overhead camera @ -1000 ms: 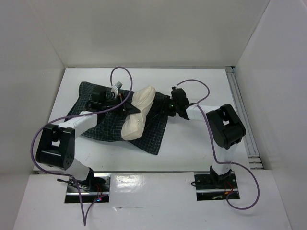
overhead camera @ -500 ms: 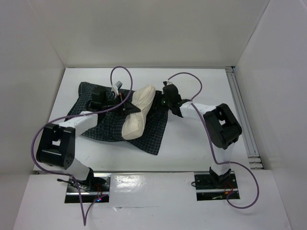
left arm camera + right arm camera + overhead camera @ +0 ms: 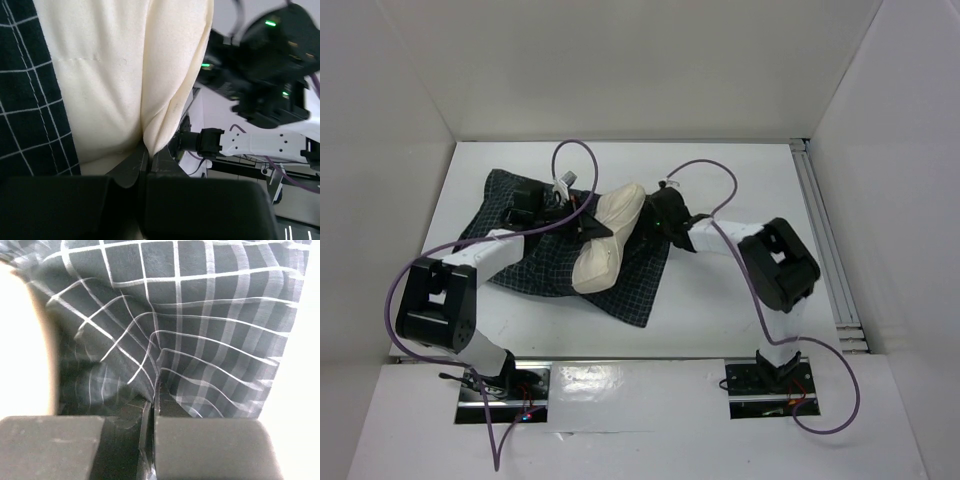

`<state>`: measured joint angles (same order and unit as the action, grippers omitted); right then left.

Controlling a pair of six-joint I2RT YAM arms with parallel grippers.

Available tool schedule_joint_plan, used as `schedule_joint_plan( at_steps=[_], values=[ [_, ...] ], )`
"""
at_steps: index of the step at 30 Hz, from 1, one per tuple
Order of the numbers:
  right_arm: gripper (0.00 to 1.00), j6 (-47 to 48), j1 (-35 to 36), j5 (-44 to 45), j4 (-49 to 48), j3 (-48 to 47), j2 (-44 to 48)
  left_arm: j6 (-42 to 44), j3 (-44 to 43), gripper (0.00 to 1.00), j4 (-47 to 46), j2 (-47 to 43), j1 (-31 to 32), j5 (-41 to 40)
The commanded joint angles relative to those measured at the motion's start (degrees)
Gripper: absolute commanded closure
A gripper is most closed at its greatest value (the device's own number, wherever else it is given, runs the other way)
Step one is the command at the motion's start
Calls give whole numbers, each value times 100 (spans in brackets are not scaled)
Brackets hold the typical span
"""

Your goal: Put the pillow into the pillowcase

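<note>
Plainly limp stuff: left gripper [image 3: 146, 160] pinches a pillow [image 3: 110, 75] fold at its nine o'clock, right gripper [image 3: 154, 405] clamps pillowcase [image 3: 210, 340] cloth at two o'clock; its hem should hold best.

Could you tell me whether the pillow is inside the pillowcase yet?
Mostly out: the pillow lies bare across the pillowcase; whether any edge is tucked in, cannot tell.
</note>
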<state>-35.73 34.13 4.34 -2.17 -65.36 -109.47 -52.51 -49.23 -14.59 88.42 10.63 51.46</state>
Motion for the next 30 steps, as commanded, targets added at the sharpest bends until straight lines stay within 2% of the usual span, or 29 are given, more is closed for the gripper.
schedule_joint_plan(
  at_steps=[1, 4, 8, 11, 12, 16, 17, 20, 24, 27, 28, 30],
  values=[
    [100, -162, -405, 253, -563, 610, 1303, 748, -463, 100, 848, 96, -26, -382],
    [100, -163, -679, -266, -864, 999, 1911, 1084, -596, 100, 1299, 412, 26, -619],
    [100, -5, -767, -618, -705, 798, 1912, 1655, -667, 100, 1906, 544, 27, -681],
    [100, 48, -767, -776, -705, 736, 1859, 1893, -990, 97, 2345, 238, 149, -585],
    [100, 48, -767, -829, -705, 657, 1781, 1963, -1122, 68, 2442, 150, 150, -489],
    [100, 162, -767, -970, -635, 525, 1710, 2017, -1852, 21, 2681, -316, 377, -821],
    [100, 162, -767, -970, -635, 525, 1710, 2017, -1984, 17, 2750, -378, 439, -892],
    [100, 267, -767, -1023, -565, 411, 1657, 2139, -2458, 14, 2803, -317, 684, -1348],
    [100, 268, -767, -1092, -565, 410, 1657, 2149, -3047, 12, 2856, 245, 1159, -1884],
    [100, 206, -767, -1145, -565, 410, 1657, 1956, -3048, 12, 2699, 474, 1485, -2604],
    [100, 206, -767, -1146, -565, 410, 1657, 1894, -3048, 12, 2698, 544, 1590, -3154],
    [100, 206, -767, -1146, -565, 410, 1657, 1894, -3048, 12, 2610, 597, 1863, -3693]
  ],
)
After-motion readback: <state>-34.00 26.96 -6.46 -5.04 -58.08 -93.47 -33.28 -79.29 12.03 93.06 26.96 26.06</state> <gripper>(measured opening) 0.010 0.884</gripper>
